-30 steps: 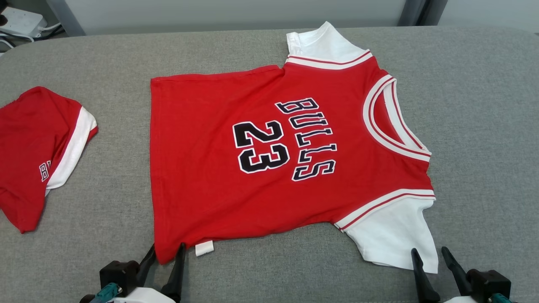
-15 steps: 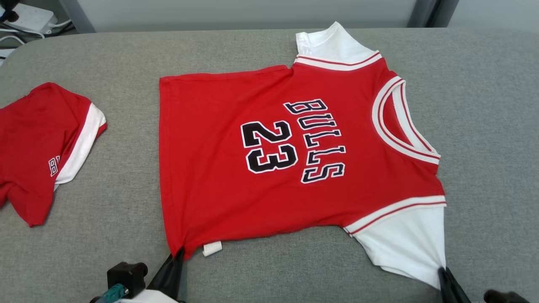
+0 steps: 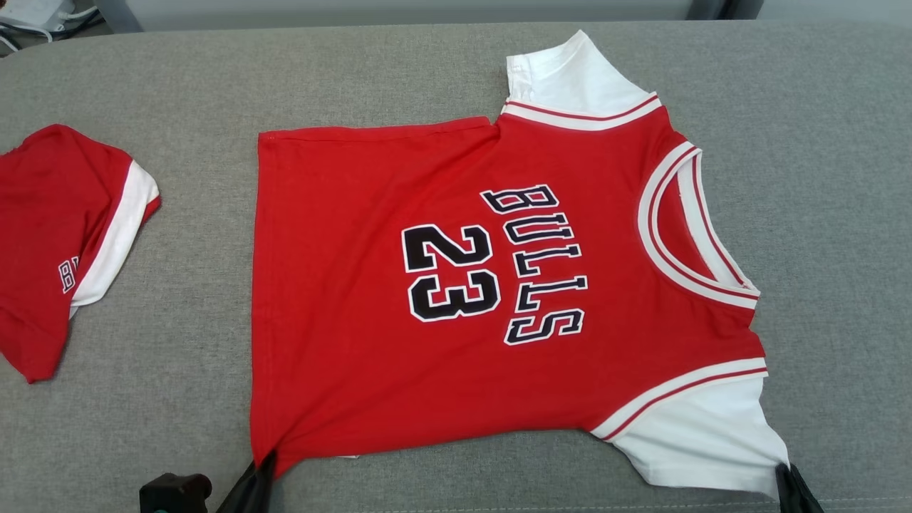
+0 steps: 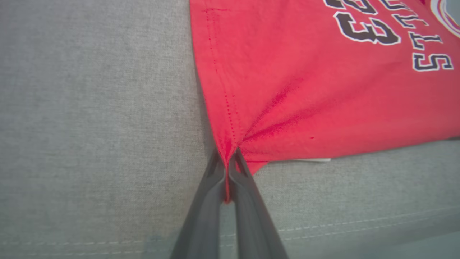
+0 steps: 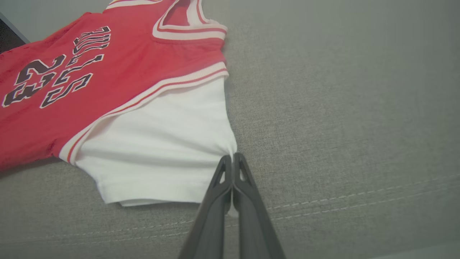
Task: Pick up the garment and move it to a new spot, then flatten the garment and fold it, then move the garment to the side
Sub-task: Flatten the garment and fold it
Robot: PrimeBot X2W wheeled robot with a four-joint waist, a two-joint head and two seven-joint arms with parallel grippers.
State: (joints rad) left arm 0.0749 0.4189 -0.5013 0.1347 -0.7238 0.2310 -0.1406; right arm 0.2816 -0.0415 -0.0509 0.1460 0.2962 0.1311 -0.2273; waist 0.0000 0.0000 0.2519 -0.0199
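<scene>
Listing: jersey point(image 3: 427, 285) flat on grey worktop point(image 3: 178, 356); your left end effector point(image 4: 227, 158) and right end effector point(image 5: 233, 156), spread a second ago, now pinch its hem corner point(image 4: 230, 144) and white sleeve point(image 5: 158, 151), so flattening can likely start.

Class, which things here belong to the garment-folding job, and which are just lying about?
In the job:
red-and-white fabric basketball jersey printed BULLS 23
left gripper, fingers shut on its red hem corner
right gripper, fingers shut on its white sleeve corner

Lying about:
crumpled red garment with a white band, further left
white power strip with cables, beyond the grey cloth-covered table
</scene>
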